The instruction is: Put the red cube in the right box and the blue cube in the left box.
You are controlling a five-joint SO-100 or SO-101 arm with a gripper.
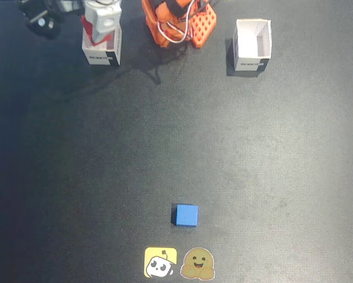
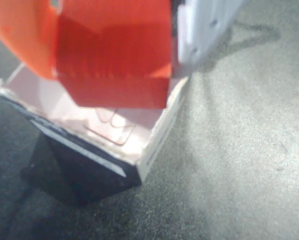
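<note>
My gripper [image 2: 114, 55] is pinching the red cube [image 2: 114, 60] over a white box [image 2: 154, 140]. The blue cube [image 1: 186, 215] is sitting well apart on the tabletop [image 1: 271, 177].

Both white boxes, one left [image 1: 101, 50] and one right [image 1: 252, 44] in the fixed view, are carrying a white front label with dark lettering, too blurred to be read.

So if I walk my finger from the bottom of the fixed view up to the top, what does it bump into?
The two stickers → the blue cube → a long bare stretch of the black table → the two white boxes, left and right, with the orange robot base between them.
</note>
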